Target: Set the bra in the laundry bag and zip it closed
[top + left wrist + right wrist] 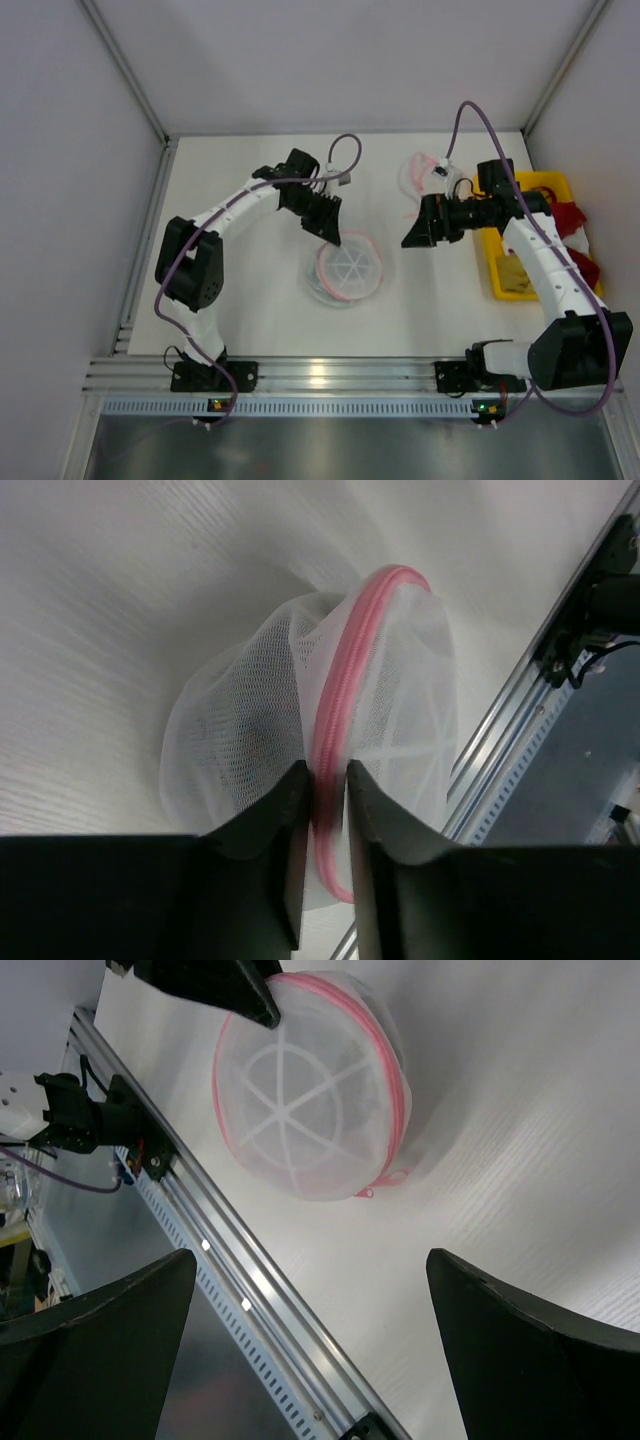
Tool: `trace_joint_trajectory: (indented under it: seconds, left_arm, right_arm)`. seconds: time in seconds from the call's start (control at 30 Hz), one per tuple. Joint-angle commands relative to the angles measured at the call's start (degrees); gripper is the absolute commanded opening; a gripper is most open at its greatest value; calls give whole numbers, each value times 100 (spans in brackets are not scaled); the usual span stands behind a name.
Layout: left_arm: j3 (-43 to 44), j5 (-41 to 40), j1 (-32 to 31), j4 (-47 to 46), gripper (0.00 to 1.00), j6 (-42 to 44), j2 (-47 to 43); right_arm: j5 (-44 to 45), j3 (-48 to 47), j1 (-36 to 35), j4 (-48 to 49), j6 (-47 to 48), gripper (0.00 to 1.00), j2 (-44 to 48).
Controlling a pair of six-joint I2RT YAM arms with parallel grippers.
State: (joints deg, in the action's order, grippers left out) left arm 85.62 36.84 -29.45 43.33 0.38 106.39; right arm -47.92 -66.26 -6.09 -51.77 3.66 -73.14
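Observation:
The laundry bag is a round white mesh pouch with pink zip trim, standing at the table's middle. My left gripper is at its far left rim. In the left wrist view the gripper is shut on the bag's pink zip rim. No garment shows through the mesh. My right gripper hangs open and empty above the table to the right of the bag. Its view shows the bag ahead, with pink zip pull tabs at its near side.
A second mesh pouch lies at the back right. A yellow bin with red garments stands at the right edge. The metal rail runs along the near edge. White walls enclose the table.

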Motion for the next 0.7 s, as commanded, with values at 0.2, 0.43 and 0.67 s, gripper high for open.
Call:
trace_joint_trajectory:
  seconds: [0.2,0.43,0.67]
  left_arm:
    - [990,1325,1649,-709,0,-757,444]
    - [1790,1774,3357,-2849,0,-1838,1085]
    - [2018,1880,4325,-5510,0,-4177,2288]
  right_arm:
    - [20,8,117,18,144,100,-16]
    - [20,43,117,97,126,99,-182]
    - [2,60,125,220,56,99,-420]
